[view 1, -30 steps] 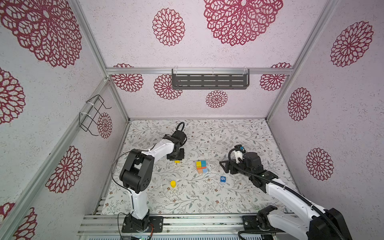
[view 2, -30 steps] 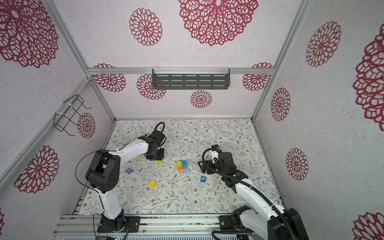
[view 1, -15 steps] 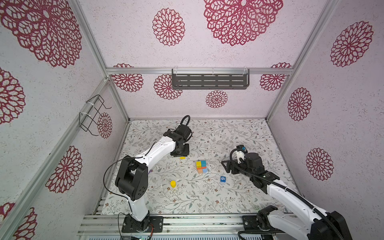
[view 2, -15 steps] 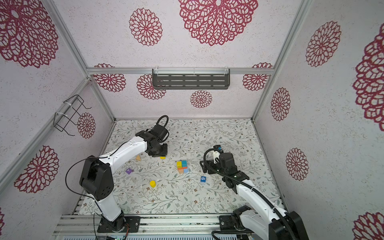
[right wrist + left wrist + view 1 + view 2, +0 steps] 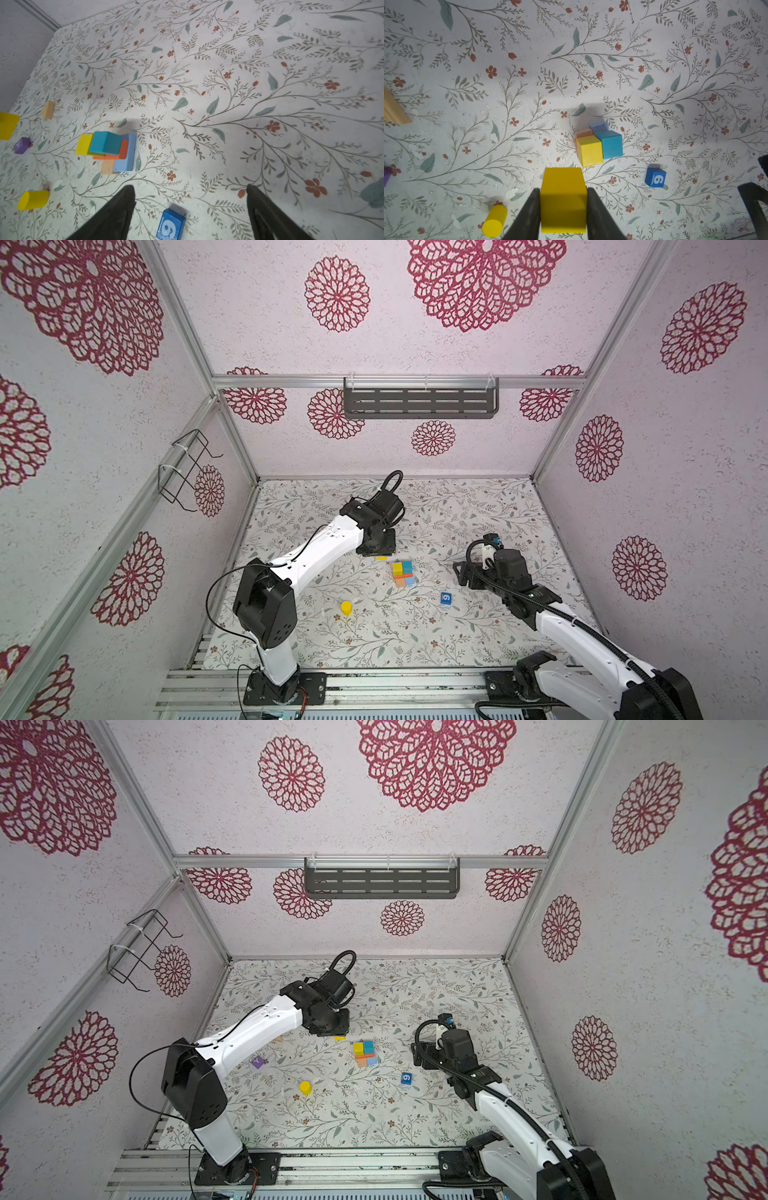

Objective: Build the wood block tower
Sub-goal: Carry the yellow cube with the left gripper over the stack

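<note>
The wood block tower (image 5: 402, 573) (image 5: 365, 1053) is a low stack at mid-floor. A yellow cube (image 5: 590, 151) and a teal cube (image 5: 609, 143) sit on an orange block (image 5: 122, 150), over a light blue block (image 5: 127, 160) and a tan one. My left gripper (image 5: 563, 190) is shut on a yellow block (image 5: 563, 199) (image 5: 381, 558), held above the floor just left of the stack. My right gripper (image 5: 190, 189) is open and empty, right of the stack. A blue block marked 6 (image 5: 170, 225) (image 5: 445, 598) lies on the floor below its fingers.
A yellow cylinder (image 5: 346, 607) (image 5: 494, 221) stands upright near the front left. A purple block (image 5: 257, 1062) and a tan block (image 5: 48, 110) lie further left. A grey shelf (image 5: 420, 403) hangs on the back wall and a wire rack (image 5: 187, 468) on the left wall.
My left arm has carried the yellow block to the right, closer to the stack. The right gripper has opened slightly wider and moved a little to the right.
</note>
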Controlling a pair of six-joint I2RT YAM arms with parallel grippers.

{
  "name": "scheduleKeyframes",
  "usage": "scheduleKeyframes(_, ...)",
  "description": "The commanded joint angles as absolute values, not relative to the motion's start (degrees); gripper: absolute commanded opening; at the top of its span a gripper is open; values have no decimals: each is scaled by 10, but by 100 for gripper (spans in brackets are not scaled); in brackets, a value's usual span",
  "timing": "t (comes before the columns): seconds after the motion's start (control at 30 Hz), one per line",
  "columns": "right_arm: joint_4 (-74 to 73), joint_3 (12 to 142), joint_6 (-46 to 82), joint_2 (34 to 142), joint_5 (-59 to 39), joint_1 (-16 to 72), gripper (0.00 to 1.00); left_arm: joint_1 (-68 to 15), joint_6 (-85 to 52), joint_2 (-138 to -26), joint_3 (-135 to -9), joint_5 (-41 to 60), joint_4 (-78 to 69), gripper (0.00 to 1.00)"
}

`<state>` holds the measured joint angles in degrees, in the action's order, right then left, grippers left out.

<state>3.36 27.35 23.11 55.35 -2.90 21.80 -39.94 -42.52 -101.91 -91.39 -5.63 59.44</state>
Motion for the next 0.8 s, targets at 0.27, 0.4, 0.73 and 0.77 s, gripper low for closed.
scheduleKeyframes(0.27,43,263,275,515,0,185,88,-438,-501,-1065,-955,-95,617,37)
scheduleKeyframes(0.4,40,259,280,508,-4,180,88,-444,-516,-1078,-960,-104,611,37)
scheduleKeyframes(0.73,35,256,287,512,-16,176,88,-464,-538,-1119,-985,-120,606,37)
scheduleKeyframes(0.77,35,256,287,511,-18,175,88,-464,-540,-1120,-987,-120,606,37)
